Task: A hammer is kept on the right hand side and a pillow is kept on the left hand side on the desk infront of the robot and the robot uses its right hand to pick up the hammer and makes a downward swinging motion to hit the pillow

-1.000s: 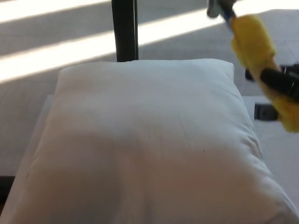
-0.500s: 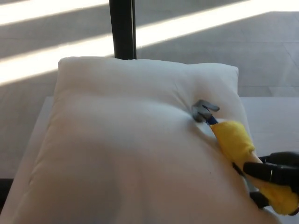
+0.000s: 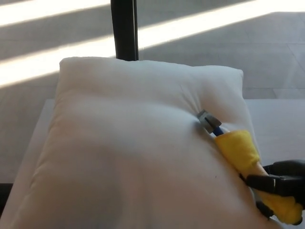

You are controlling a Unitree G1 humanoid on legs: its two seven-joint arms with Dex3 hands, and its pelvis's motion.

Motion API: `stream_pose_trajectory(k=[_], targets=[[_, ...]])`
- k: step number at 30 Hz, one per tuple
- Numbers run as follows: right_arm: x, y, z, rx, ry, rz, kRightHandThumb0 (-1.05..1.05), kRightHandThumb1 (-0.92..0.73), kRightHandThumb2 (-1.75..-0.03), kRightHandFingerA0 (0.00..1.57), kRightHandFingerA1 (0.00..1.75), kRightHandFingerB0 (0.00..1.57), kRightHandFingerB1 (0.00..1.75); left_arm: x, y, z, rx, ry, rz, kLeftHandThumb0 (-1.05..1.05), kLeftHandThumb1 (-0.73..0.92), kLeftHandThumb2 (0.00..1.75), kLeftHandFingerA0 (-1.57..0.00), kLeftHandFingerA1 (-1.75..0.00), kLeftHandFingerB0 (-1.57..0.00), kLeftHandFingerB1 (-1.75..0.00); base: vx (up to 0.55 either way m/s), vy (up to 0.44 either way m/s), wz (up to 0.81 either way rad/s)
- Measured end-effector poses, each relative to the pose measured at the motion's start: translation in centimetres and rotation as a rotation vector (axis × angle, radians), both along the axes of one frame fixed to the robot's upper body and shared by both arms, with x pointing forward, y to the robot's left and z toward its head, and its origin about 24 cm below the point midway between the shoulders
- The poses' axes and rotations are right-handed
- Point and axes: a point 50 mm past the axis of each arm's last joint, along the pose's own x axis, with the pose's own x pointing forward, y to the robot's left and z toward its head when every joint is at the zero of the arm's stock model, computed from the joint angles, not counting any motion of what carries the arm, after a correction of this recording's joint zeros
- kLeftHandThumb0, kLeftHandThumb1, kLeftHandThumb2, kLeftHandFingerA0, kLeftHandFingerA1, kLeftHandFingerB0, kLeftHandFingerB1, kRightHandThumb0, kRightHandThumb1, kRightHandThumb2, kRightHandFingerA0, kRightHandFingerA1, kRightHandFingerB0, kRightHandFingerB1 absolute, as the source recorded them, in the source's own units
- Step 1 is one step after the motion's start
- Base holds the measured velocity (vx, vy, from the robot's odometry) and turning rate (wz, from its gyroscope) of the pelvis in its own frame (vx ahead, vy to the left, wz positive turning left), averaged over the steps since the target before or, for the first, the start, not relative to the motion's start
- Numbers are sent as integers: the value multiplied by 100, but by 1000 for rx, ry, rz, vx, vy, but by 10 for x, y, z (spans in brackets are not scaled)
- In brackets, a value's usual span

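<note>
Right hand at bottom-right corner, black fingers wrapped round the hammer's yellow grip, clamped on it. Only part of the hand shows; rest runs off the frame edge.

Hammer lies slanted: grip low at right in the hand, shaft running up-left across the pillow. A short blue bit of shaft shows between the yellow wrap and the grey metal head. Head sits up-left of the hand, well clear of the fingers, pressed into the pillow's upper-right part. Fabric dents and creases round the head, folds radiating toward the top edge.

Pillow is white and takes up most of the view, on a pale desk w/ bare surface showing to the right and a thin strip on the left. Yellow grip rests along the pillow's right slope, touching it.

Beyond the pillow: dark upright post at top centre, grey floor w/ bright diagonal sun stripes.

Left hand not visible.
</note>
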Motion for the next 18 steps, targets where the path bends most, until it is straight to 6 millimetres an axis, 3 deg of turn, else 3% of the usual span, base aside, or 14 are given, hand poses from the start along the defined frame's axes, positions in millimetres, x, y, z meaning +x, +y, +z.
stream_pose_trajectory(k=[5,7,8,12,13,16,17,18], targets=[[5,3,13,14,-27,1,-32,-50,-128,107,175,77,175,-3,0,-1,-2,9,4,-68,84,65,-67,-53,-59,-43,0,0,0],[7,6,18,15,-42,13,-34,-52,-125,108,175,79,174,-4,0,-2,-4,14,8,-67,85,66,-65,-50,-57,-43,0,0,0],[7,7,20,17,-48,18,-33,-58,-115,108,175,78,175,-5,0,-2,-5,16,10,-68,84,65,-67,-54,-58,-44,0,0,0],[10,9,33,65,-71,8,-30,-52,-122,108,175,77,174,-6,0,-2,-7,16,16,-68,84,65,-66,-53,-58,-44,0,0,0],[11,10,38,88,-79,-2,-29,-51,-122,108,175,83,167,-6,1,-2,-8,17,16,-68,84,65,-66,-53,-57,-44,0,0,0],[18,10,59,153,-124,-36,-31,-61,-117,104,175,78,167,-6,0,-2,-14,20,20,-68,85,65,-64,-52,-55,-43,0,0,0],[19,9,66,170,-141,-48,-32,-65,-112,105,175,70,170,-6,0,-2,-14,20,20,-68,85,65,-63,-53,-55,-44,0,0,0],[20,9,71,184,-155,-57,-32,-70,-109,105,175,73,173,-6,0,-2,-14,20,20,-68,85,65,-62,-53,-54,-44,0,0,0]])
